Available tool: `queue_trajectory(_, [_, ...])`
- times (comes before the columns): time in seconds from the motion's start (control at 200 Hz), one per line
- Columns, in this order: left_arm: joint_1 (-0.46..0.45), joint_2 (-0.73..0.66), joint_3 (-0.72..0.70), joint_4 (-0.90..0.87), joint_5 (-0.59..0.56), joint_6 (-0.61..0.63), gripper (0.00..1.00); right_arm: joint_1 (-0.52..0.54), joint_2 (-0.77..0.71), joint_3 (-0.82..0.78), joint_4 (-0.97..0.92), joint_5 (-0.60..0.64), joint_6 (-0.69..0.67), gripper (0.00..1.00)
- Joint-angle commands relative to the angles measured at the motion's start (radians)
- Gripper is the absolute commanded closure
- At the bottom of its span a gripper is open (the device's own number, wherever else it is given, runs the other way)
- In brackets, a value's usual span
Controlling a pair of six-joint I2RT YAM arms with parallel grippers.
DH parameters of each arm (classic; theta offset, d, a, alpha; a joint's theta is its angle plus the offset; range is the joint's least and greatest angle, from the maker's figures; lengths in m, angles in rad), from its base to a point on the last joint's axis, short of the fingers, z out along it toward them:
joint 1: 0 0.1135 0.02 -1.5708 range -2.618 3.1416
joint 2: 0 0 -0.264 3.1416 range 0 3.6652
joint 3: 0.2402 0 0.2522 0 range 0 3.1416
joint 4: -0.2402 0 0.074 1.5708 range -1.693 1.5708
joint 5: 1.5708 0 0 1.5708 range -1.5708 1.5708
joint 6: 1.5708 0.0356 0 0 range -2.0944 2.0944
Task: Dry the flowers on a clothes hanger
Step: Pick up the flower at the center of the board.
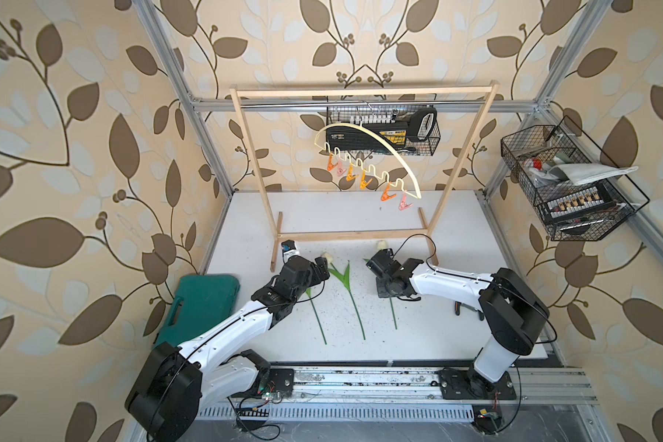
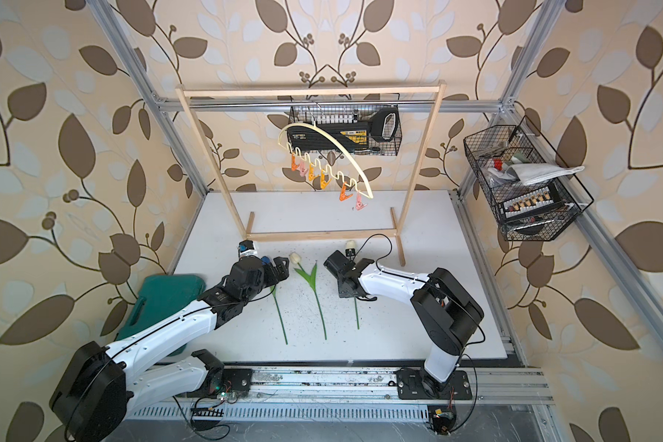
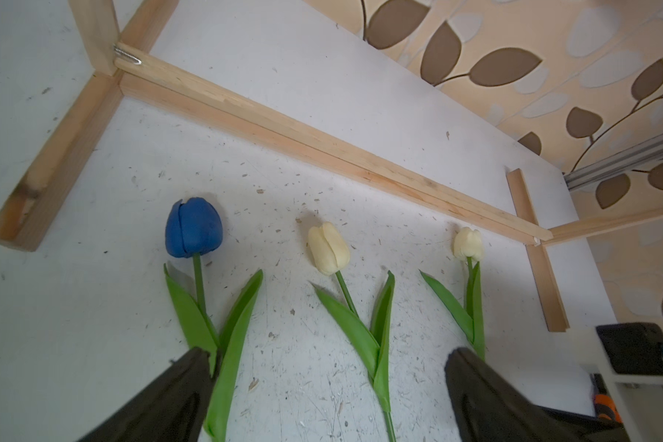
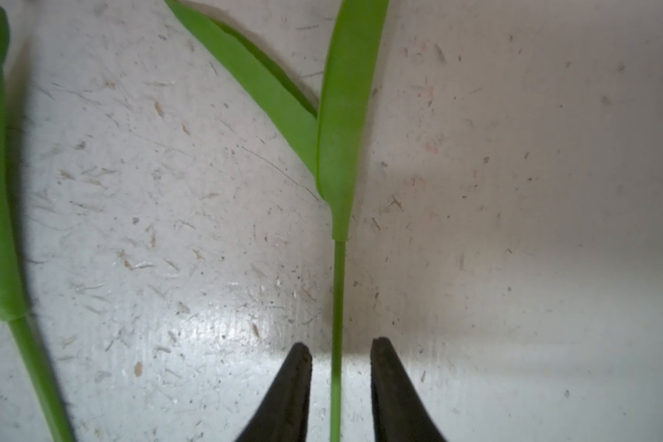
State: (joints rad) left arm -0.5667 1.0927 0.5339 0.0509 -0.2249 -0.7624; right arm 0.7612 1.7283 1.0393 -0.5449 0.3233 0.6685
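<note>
1. Left wrist view: three flowers [image 3: 345,306] lie flat on the worktop [image 3: 92,306]. They are side by side and apart, with their heads toward the base bar of the rack [image 3: 322,141] and none touching it.
2. From the robot's left the row runs blue tulip [image 3: 194,227], mid tulip [image 3: 328,248], end tulip [image 3: 468,245]; the last two are cream.
3. The left fingers [image 3: 161,402] are spread wide, released and holding nothing. They hang above the worktop, one tip over the blue tulip's leaves, and the mid tulip's stem shows between them.
4. In the right wrist view, the right fingers [image 4: 288,394] are low over the worktop and only narrowly parted. They straddle the end tulip's bare stem just below its leaves. A slim gap shows on each side of the stem, so they are not clenched on it.
5. In both top views, the hanger [image 1: 368,168] hangs by its hook from the rack's top bar. It is tilted, with the end toward the robot's right lower. Orange and pink pegs [image 1: 387,196] dangle from its wavy lower bar, well apart from the flowers.
6. A green case [image 1: 203,302] sits at the worktop's left edge, beside the left arm.
7. A wire basket [image 1: 433,147] hangs on the back wall behind the hanger.
</note>
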Motion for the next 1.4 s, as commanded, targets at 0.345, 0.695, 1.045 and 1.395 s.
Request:
queue_trajectory(0.345, [0.018,0.016,0.01,0.047,0.102,-0.005,0.01,0.003,0.08,0.002,0.011,-0.01,0.0,0.81])
queue_trajectory(0.695, [0.017,-0.019,0.0,0.033,0.075,0.001,0.01,-0.002,0.104,-0.007,0.008,0.007,0.001,0.81])
queue_trajectory(1.045, [0.016,-0.043,-0.008,0.049,0.085,0.031,0.01,-0.003,-0.026,-0.047,-0.004,-0.047,0.076,1.0])
queue_trajectory(1.395, [0.003,-0.075,0.013,0.081,0.274,0.094,0.06,-0.045,-0.39,-0.172,0.03,-0.157,0.346,1.0])
